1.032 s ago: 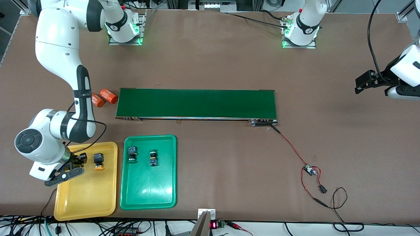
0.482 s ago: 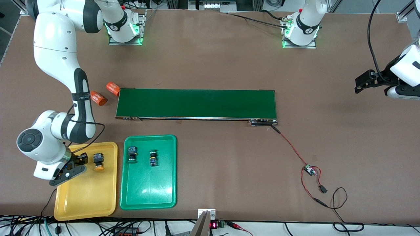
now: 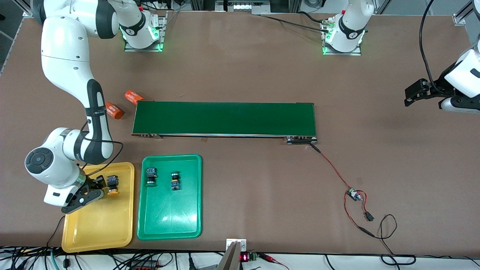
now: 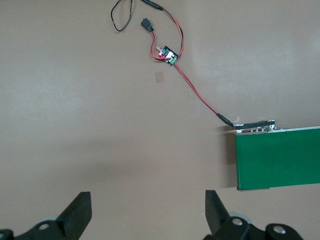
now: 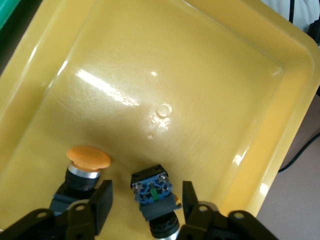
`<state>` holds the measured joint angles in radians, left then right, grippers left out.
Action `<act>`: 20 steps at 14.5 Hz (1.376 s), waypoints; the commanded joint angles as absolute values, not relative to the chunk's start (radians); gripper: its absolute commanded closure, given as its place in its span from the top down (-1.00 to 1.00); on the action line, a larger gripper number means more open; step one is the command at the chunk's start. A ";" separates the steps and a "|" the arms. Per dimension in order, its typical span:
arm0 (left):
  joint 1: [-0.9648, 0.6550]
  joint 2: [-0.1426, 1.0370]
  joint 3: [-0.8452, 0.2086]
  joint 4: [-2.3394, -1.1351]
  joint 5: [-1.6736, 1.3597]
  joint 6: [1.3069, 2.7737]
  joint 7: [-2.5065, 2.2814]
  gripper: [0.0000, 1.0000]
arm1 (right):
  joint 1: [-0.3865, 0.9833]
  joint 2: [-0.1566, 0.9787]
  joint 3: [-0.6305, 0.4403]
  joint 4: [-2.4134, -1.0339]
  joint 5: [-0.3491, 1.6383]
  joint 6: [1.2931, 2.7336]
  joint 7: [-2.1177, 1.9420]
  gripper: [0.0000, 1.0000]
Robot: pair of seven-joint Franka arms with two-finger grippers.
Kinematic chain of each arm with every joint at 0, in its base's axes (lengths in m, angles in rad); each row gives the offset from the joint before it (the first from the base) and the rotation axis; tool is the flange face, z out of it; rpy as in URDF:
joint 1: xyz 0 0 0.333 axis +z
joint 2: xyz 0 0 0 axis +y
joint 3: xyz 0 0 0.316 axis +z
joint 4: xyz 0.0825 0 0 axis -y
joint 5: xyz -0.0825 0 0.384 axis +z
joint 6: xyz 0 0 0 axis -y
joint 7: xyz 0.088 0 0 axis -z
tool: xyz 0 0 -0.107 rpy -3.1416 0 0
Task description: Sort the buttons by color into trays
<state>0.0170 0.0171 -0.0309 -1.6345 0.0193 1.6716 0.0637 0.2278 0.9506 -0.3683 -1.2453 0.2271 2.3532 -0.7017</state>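
Right now we see the right tool (image 3: 98,187) low over the yellow tray (image 3: 97,225), its fingers (image 5: 100,202) spread with a dark-bodied button (image 5: 155,192) lying between them on the tray floor (neither finger touches it, as far as we can tell). Just beside it in the same tray sits the yellow-orange button (image 3: 111,186), on its side. We count two more buttons in the green tray (image 3: 170,217), one with a green cap (image 3: 151,176) and, beside it toward the left arm's end of the table, another (image 3: 175,181) whose cap colour we cannot tell. Farther from the front camera lies the dark-green conveyor belt (image 3: 225,118), with two orange cylinders (image 3: 123,104) at its end. Meanwhile the left arm waits, its left tool (image 3: 414,93) spread wide over bare table (image 3: 375,112).
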 commanded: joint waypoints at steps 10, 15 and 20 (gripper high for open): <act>0.018 0.014 -0.035 -1.614 0.011 1.644 0.072 1.00 | 0.354 0.655 -0.367 -1.239 0.230 1.863 -0.252 1.00; 0.018 0.014 -0.034 -1.612 0.011 1.644 0.072 1.00 | 0.379 0.528 -0.376 -1.238 0.218 1.603 -0.068 1.00; 0.018 0.014 -0.035 -1.612 0.011 1.644 0.071 1.00 | 0.341 0.419 -0.437 -1.239 0.120 1.548 -0.066 1.00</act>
<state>0.0171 0.0171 -0.0323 -1.6282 0.0193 1.6654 0.0637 0.3733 0.4710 -0.4420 -1.2146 0.1559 1.5536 -0.0796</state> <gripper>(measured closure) 0.000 0.000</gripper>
